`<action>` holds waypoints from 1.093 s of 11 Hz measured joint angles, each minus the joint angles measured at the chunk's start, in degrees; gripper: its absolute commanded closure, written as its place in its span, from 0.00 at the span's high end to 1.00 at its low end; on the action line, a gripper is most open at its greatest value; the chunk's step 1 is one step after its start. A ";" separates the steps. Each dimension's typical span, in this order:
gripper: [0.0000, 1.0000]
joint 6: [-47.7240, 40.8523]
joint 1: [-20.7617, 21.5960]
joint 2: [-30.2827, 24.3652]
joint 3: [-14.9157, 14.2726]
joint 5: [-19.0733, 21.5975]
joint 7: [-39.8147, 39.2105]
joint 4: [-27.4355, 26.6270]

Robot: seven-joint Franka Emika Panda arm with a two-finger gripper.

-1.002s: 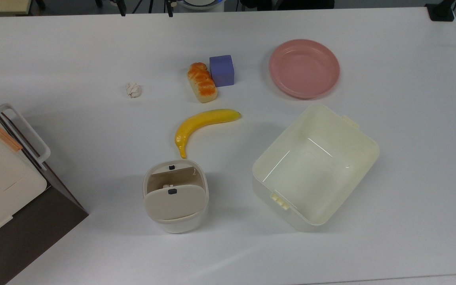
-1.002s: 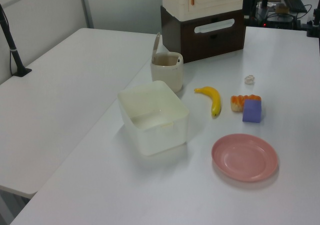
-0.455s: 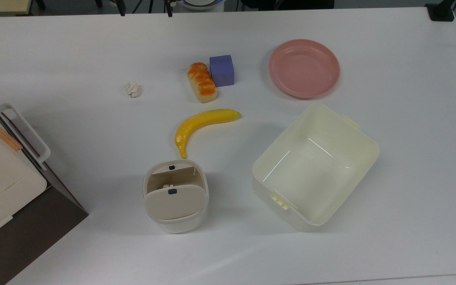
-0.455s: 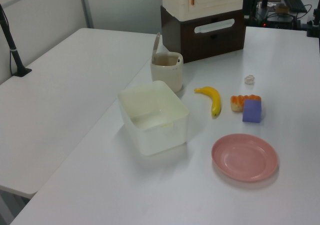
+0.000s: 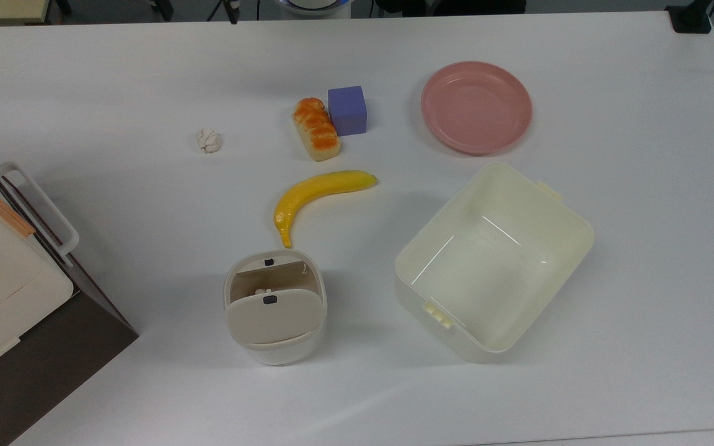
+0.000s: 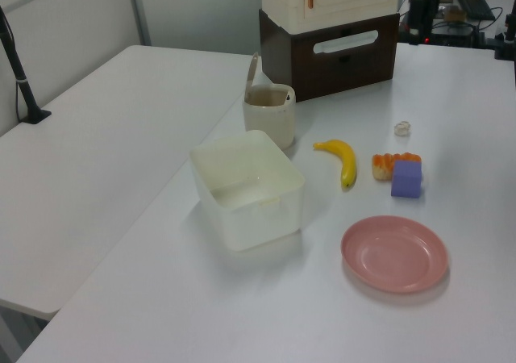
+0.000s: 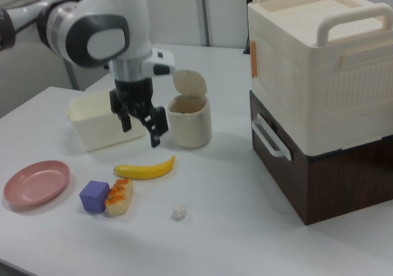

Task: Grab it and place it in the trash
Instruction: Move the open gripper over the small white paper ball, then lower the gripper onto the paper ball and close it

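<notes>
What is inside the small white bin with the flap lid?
Through the open part of the bin, brown inner walls and a small pale scrap near the bottom show. The flap lid covers the rest.

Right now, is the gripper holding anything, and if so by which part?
Nothing is held. The gripper is open and empty in the right view, up above the table, while the paper wad lies on the table, untouched.
</notes>
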 measured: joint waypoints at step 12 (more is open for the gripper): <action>1.00 22.14 -1.87 19.54 0.10 -0.49 -0.62 -7.99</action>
